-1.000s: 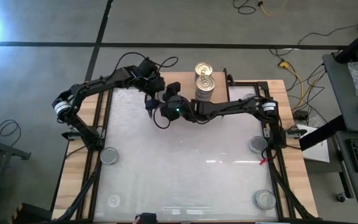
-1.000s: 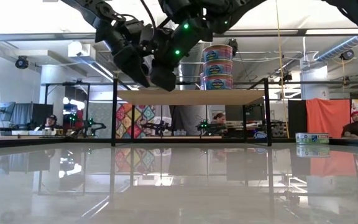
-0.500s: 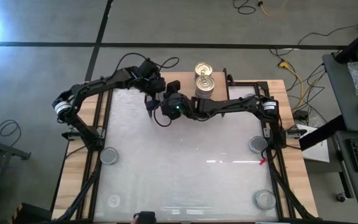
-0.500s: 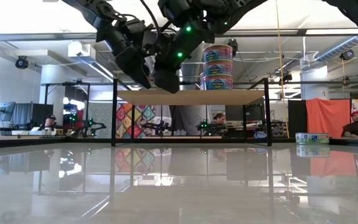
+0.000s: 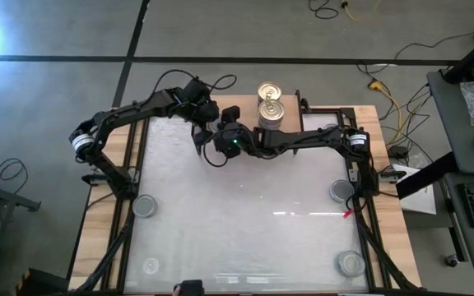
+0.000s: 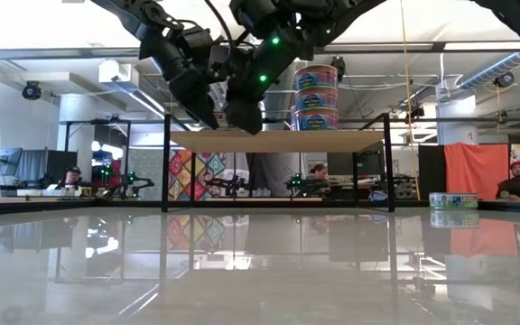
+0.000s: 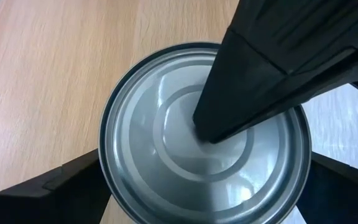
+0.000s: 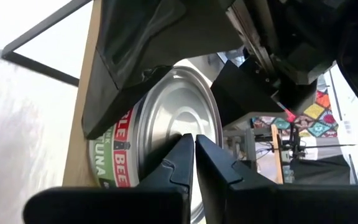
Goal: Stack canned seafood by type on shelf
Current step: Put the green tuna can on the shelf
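Note:
A silver-topped tuna can (image 7: 166,143) stands on the left part of the light-wood shelf (image 6: 278,140), bottom down on the board (image 7: 55,74). My left gripper (image 5: 206,123) is open above it, one finger (image 7: 61,180) on each side of the can. My right gripper (image 8: 194,143) is shut, its tips on the can's top. Two stacks of gold-topped cans (image 5: 270,103) stand on the right part of the shelf, and their coloured labels (image 6: 316,95) show in the low view. My left gripper reaches down over the can with its fingers (image 8: 123,68) close against the can's side wall; I cannot tell whether they touch it. My right gripper presses its shut fingertips (image 7: 229,106) on the middle of the can's silver top (image 7: 185,146), slanting down from the table's right. The can rests flat on the shelf board.
Silver-topped cans lie on the white table at the near left (image 5: 144,205) (image 5: 150,265) and the near right (image 5: 341,191) (image 5: 350,263). One can (image 6: 452,200) shows at the right in the low view. Black shelf legs (image 6: 166,162) stand at the table's far side.
Both grippers have turned slightly where they stand over the shelf's left part. Neither has opened or shut.

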You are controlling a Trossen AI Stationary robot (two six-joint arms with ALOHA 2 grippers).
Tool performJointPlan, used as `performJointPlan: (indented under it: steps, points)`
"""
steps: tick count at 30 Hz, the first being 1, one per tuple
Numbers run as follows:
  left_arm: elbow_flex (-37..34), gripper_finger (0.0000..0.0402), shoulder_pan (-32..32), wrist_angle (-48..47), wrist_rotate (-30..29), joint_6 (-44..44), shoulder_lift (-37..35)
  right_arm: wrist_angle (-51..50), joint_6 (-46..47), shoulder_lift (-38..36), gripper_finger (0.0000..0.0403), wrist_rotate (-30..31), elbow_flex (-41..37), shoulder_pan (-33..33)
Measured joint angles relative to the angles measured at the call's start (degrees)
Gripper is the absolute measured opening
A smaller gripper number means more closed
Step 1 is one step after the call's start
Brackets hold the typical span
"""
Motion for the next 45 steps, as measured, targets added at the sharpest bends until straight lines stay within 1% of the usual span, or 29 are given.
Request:
performJointPlan:
  steps: [3,7,15,17,18,21,25,30,33,36,39,43,45]
  points:
    - [0.08,0.0400,0.00,-0.27,-0.03,-0.01,-0.04,-0.83,0.71,0.00,0.0012,0.08,0.00,0.00]
    - [0.90,0.0400,0.04,-2.97,-0.13,-0.02,-0.04,-1.75,1.62,-0.07,0.0012,0.06,0.04,0.18]
    - [0.15,0.0400,0.04,-2.03,0.14,-0.70,0.00,-4.05,2.98,-0.55,0.0012,0.09,0.00,0.28]
    - [0.13,0.0400,0.04,-2.11,-0.66,-0.89,0.00,-4.89,3.04,-0.55,0.0012,0.23,0.07,0.28]
    - [0.13,0.0400,0.06,-3.20,-2.20,-0.93,0.00,-6.23,3.00,-0.61,0.0012,1.07,0.02,0.28]
    - [0.74,0.0400,0.20,-5.32,-2.52,0.11,0.00,-8.99,2.95,-0.66,0.0012,1.41,-0.15,0.28]
    - [0.85,0.0400,0.20,-5.22,-2.49,0.83,-0.04,-8.95,2.95,-0.74,0.0012,1.68,-0.13,0.28]
    - [0.83,0.0400,0.17,-5.13,-2.99,0.83,-0.46,-6.55,2.30,-0.72,0.0012,1.59,-0.19,0.24]
    - [0.83,0.0400,0.17,-4.40,-4.30,0.48,-1.74,-5.25,2.03,-0.70,0.0012,1.28,-0.22,0.02]
    - [0.83,0.0400,-0.17,-4.39,-4.29,0.41,-3.71,-3.30,1.88,-0.63,0.0012,1.41,-0.24,-0.11]
    - [0.83,0.0400,-0.88,-4.26,-4.01,-0.15,-6.71,-0.92,0.55,-0.52,0.0012,3.01,-0.31,-0.09]
    - [0.83,0.0400,-2.15,-3.49,-3.87,-1.60,-10.93,2.31,-1.57,-0.69,0.0012,3.20,-0.42,0.11]
    - [0.83,0.0399,-3.03,-3.43,-3.16,-1.59,-13.00,2.97,-1.08,-1.32,0.0012,3.56,-0.35,0.75]
